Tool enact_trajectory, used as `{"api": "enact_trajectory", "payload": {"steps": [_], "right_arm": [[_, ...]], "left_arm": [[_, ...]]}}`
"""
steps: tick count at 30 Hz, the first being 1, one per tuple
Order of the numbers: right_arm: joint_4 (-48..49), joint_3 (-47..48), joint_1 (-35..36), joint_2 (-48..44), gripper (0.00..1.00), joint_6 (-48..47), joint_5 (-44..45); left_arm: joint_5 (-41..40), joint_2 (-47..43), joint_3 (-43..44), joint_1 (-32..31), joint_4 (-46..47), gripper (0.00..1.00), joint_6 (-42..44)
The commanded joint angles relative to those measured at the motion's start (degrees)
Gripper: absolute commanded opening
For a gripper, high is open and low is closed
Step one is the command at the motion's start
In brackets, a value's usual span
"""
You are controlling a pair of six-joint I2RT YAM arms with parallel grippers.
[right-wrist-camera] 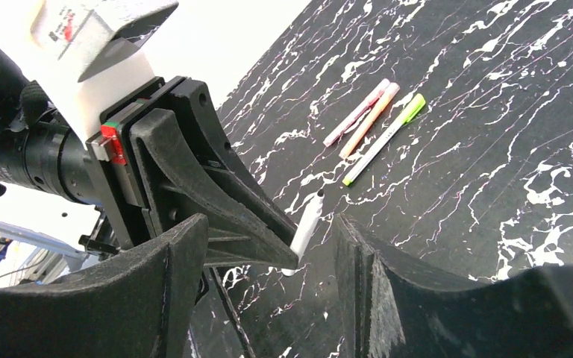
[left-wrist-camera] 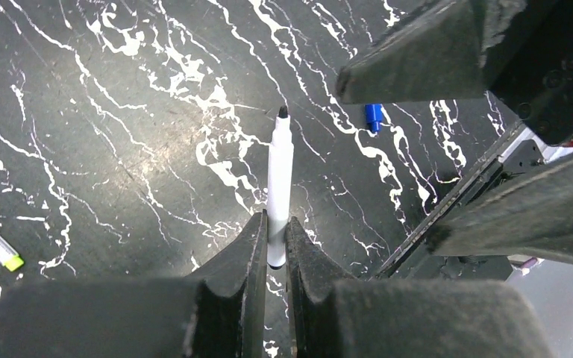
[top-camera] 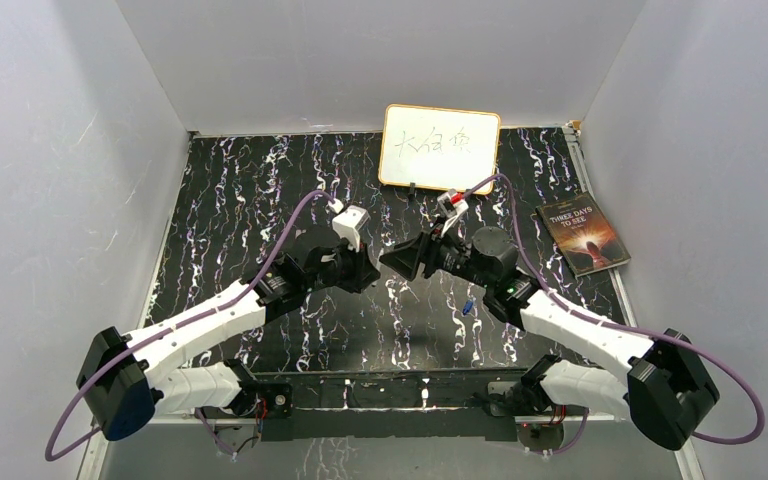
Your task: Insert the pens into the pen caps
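Plain grey walls (top-camera: 60,150), black white-veined table (top-camera: 230,190)

Smooth, glossy white plastic forms the pen (left-wrist-camera: 280,164), set against the matt, grainy black plastic of the left gripper (left-wrist-camera: 272,227). The right gripper (right-wrist-camera: 268,224) has the same rough, dull finish. The table (left-wrist-camera: 82,149) is a black, white-veined marble-look sheet with a soft sheen. The blue cap (left-wrist-camera: 374,117) is shiny plastic. The book (top-camera: 582,234) has a glossy paper cover, and the whiteboard (top-camera: 440,147) is smooth.
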Motion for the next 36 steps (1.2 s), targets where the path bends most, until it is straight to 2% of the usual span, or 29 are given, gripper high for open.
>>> {"api": "enact_trajectory", "payload": {"steps": [1,8,13,25,27,29,31,32,33,36], "right_arm": [[5.4,3.1,-0.1,1.4,0.59,0.8,-1.6],[6.0,2.2,-0.1,2.4,0.58,0.8,-0.8],[6.6,1.8,-0.1,2.6,0.45,1.5,-0.8],[3.6,1.9,-0.1,3.1,0.37,0.4,-1.3],[3.4,1.7,-0.1,3.0,0.29,0.4,-1.3],[3.1,1.5,-0.1,2.6,0.00,0.5,-1.2],[4.3,0.8,-0.1,1.5,0.00,2.7,0.6],[7.9,-0.5,-0.2,0.7,0.00,5.0,1.1],[9.1,-0.5,-0.2,0.6,0.00,6.0,0.7],[12.9,-1.0,-0.1,1.4,0.00,9.2,-1.5]], "left_arm": [[2.7,-2.2,0.8,-0.9,2.4,0.00,1.8],[4.2,-2.3,2.0,-2.1,3.4,0.00,1.1],[4.6,-1.8,2.5,-2.4,3.4,0.00,1.5],[1.5,-3.3,3.1,-2.7,4.4,0.00,1.6],[2.0,-2.9,3.4,-2.7,4.4,0.00,1.8],[2.9,-2.3,3.7,-2.6,4.7,0.00,1.8],[2.6,-2.3,3.4,-2.7,4.9,0.00,1.5],[2.7,-3.2,2.2,-2.7,6.3,0.17,1.3],[2.4,-4.1,1.4,-2.6,7.4,0.25,0.7],[3.0,-4.6,0.9,-2.7,8.3,0.27,0.6]]}}
